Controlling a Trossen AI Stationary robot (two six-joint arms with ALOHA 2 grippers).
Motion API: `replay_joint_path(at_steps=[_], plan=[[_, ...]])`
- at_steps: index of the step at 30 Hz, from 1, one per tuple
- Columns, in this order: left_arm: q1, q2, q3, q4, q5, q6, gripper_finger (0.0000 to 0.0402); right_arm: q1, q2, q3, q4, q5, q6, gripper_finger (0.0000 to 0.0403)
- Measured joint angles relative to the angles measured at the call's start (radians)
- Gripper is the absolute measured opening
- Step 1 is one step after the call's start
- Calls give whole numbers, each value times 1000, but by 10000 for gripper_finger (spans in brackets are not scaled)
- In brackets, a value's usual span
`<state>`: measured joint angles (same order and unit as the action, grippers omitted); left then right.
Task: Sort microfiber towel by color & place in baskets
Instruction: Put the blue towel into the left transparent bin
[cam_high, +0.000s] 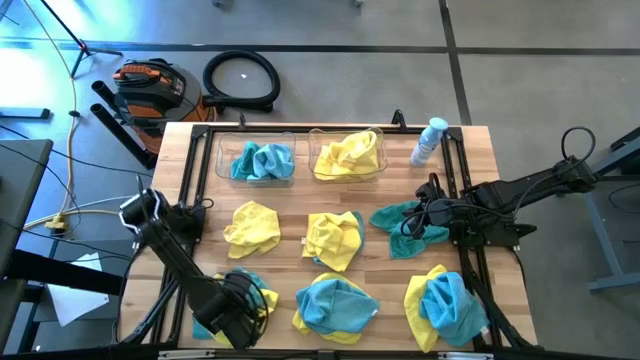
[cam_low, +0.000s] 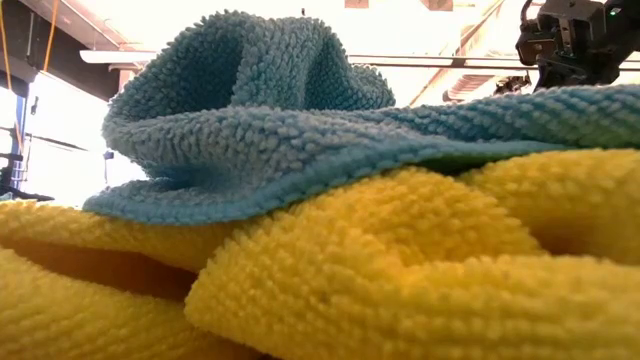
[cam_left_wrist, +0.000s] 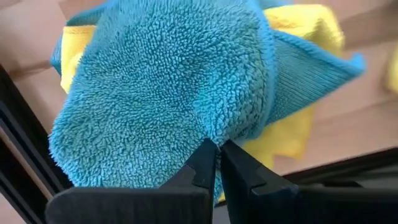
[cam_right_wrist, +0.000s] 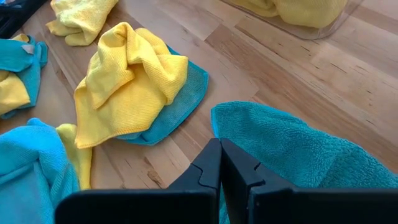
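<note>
Since the blue towel (cam_left_wrist: 168, 93) at the worktop's (cam_high: 295, 215) seven o'clock corner is soft, light and limp, a pinched fold lifts it; left tool (cam_left_wrist: 217, 155) clenched on its pile. Right tool (cam_right_wrist: 221, 158) at three o'clock, clenched beside a teal towel (cam_right_wrist: 298, 152). Baskets (cam_high: 262, 160) at twelve.

Fluffy, looped microfiber cloth in the blue towel (cam_left_wrist: 168, 93) pinched at the left gripper (cam_left_wrist: 217, 163), matt and rough, over yellow cloth of the same nap (cam_left_wrist: 292, 134). Smooth, matt black plastic on the fingers (cam_left_wrist: 202, 165). Pale wood with visible grain, satin finish, on the table (cam_right_wrist: 292, 74) just beyond the right gripper (cam_right_wrist: 220, 167). Clear glossy plastic in the baskets (cam_high: 222, 160) farther off.
</note>
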<state>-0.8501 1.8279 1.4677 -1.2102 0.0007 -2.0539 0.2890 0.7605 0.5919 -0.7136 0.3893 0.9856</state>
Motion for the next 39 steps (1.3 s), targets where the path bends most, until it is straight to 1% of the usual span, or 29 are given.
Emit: replay_joint_path(at_steps=[2, 4, 7, 10, 13, 16, 19, 22, 25, 30, 32, 35, 39], plan=[[0, -39, 0, -7, -42, -3, 2, 0, 0, 0, 0, 0, 0, 0], [-1, -93, 0, -22, -122, -10, 2, 0, 0, 0, 0, 0, -1, 0], [-1, -184, 1, -61, -292, -5, 1, 0, 0, 0, 0, 0, 0, 0], [18, -269, 2, -113, -466, 50, 1, 0, 0, 0, 0, 0, 0, 0], [73, -347, 2, -184, -588, 119, 1, 0, 0, 0, 0, 0, 0, 0], [177, -415, 2, -213, -655, 271, 0, 0, 0, 0, 0, 6, 0, 0], [336, -476, 2, -208, -663, 506, 0, 0, 0, 0, 0, 37, 2, 0], [517, -524, 2, -193, -664, 746, 0, -1, 0, 0, 1, 72, 18, 0], [701, -575, 2, -145, -660, 988, 0, -1, 0, 0, 1, 95, 59, 0], [995, -641, 2, -62, -583, 1358, 0, -1, 0, 0, 0, 144, 128, 0], [1099, -655, 2, -60, -542, 1472, 0, -1, 0, 0, 1, 176, 152, 0], [1236, -661, 2, -63, -490, 1604, 0, -1, 0, 0, 0, 228, 197, 0], [1371, -633, -2, -52, -361, 1747, 0, -1, 0, 0, 0, 285, 247, 0]])
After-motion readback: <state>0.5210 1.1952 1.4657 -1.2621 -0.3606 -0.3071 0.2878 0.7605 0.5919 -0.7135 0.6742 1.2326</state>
